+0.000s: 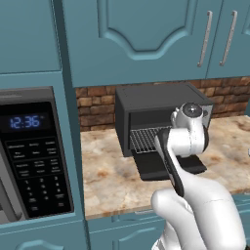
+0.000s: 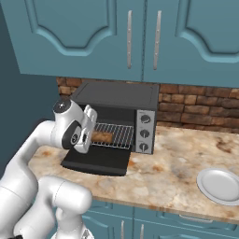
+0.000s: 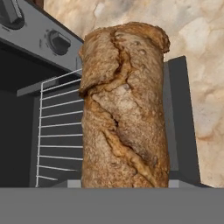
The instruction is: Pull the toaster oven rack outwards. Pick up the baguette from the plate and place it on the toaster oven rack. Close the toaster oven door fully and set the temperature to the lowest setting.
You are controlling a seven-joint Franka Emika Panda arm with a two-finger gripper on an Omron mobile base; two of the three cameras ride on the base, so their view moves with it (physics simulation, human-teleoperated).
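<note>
The dark grey toaster oven (image 2: 116, 95) stands on the counter with its door (image 2: 95, 161) folded down flat. Its silver wire rack (image 2: 119, 135) is pulled out over the door. My gripper (image 2: 93, 136) reaches in from the left and is shut on the golden-brown baguette (image 2: 102, 137), which hangs just over the rack's left part. In the hand view the baguette (image 3: 124, 109) rises close to the camera and hides my fingertips, with the rack (image 3: 61, 131) and door (image 3: 177, 113) behind it. In the left base view my arm covers the hand; the oven (image 1: 146, 97) and rack (image 1: 144, 139) show.
Three round knobs (image 2: 145, 133) sit on the oven's silver panel. A white plate (image 2: 219, 184) lies bare on the counter at the right. A black microwave (image 1: 31, 156) with blue clock digits stands to the left. Cabinets hang above, and a brick wall runs behind.
</note>
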